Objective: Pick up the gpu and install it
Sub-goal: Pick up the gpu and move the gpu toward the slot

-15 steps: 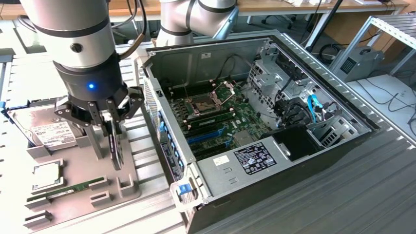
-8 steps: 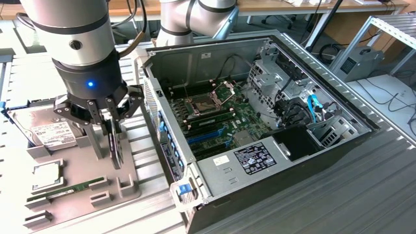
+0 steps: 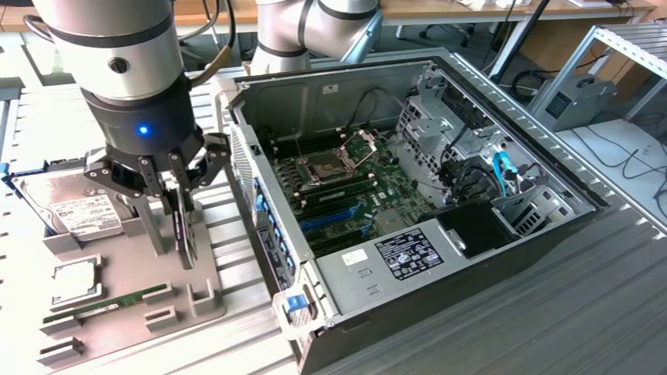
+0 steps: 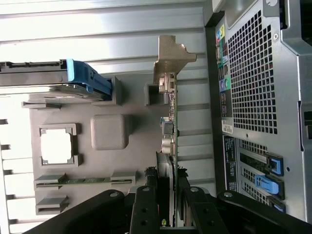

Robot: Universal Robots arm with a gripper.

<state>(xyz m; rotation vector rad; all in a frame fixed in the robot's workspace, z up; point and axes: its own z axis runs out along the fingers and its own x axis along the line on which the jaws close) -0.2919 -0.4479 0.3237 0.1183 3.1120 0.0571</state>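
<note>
Gpu (image 3: 187, 242) hangs on edge above the grey holder tray (image 3: 130, 269) on the tabletop, between the hard drive (image 3: 75, 212) and the open computer case (image 3: 417, 203). I see my pincer (image 3: 175, 195) clamped on it from above, fingers (image 4: 146, 200) flanking the card.

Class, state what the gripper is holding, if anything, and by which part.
The gpu, pinched by its upper edge between the fingers, away from its metal bracket.

Exterior view: bright, even overhead light; soft shadow pooled deep in case (image 3: 312, 109). Wrist view: harsh glare bleaches table (image 4: 97, 44) and tray (image 4: 136, 112) cut-out white; gpu (image 4: 168, 129) bracket glints warm.
</note>
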